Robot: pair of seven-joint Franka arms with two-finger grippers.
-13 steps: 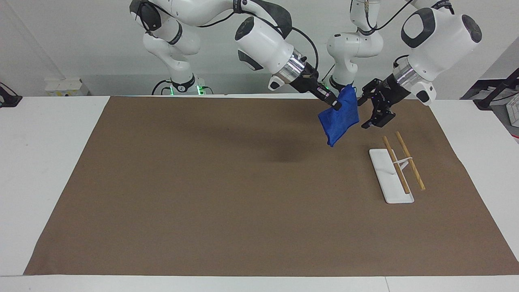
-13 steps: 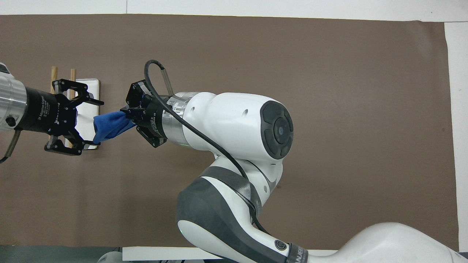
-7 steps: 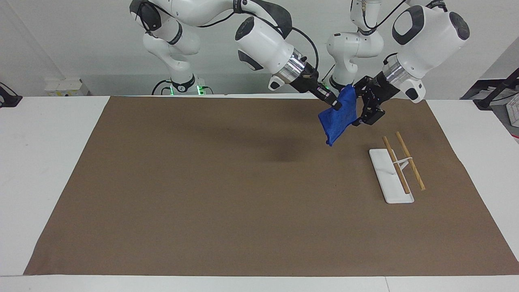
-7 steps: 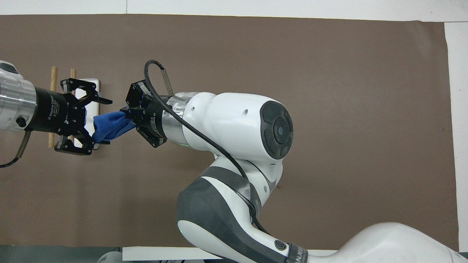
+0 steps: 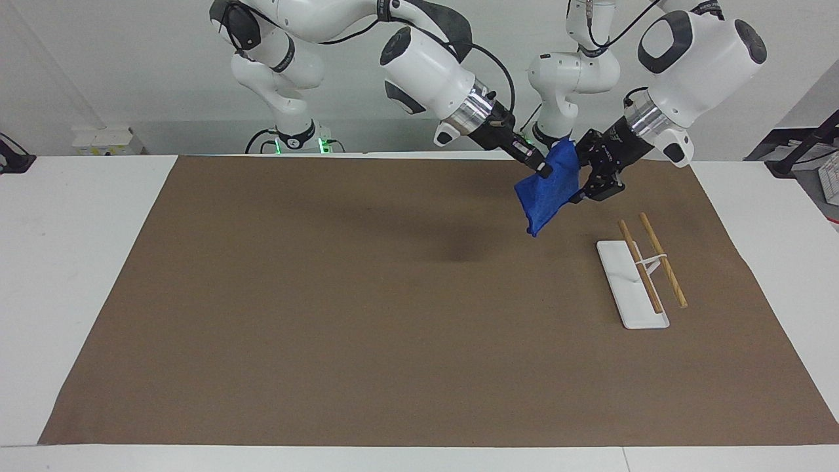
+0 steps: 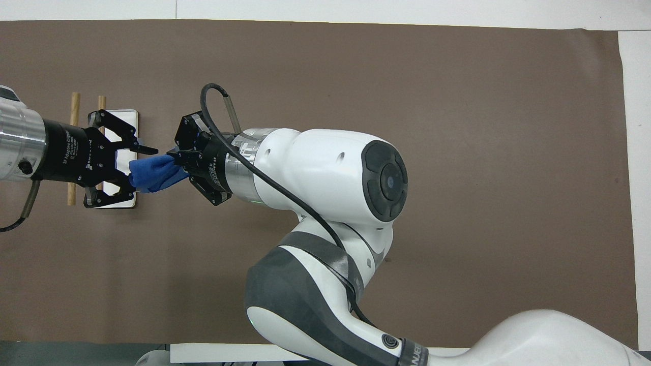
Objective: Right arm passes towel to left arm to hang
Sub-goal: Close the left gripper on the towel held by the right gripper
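Towel [image 5: 548,190] hangs from our clamped right gripper [image 5: 541,170]; left gripper [image 5: 585,186], half-closed around its edge, sits at three o'clock.

One camera sits high across the counter [image 5: 78,262] and faces the robots, far enough back to take in the whole brown mat [image 5: 393,328], both arm bases and the wall. The other hangs high above the robots' own end and looks forward and steeply down, much closer, so the right arm [image 6: 325,173] fills much of its frame. The views stand half a turn apart. Both share the mat, the blue towel [image 5: 547,193] and the white rack [image 5: 632,288].
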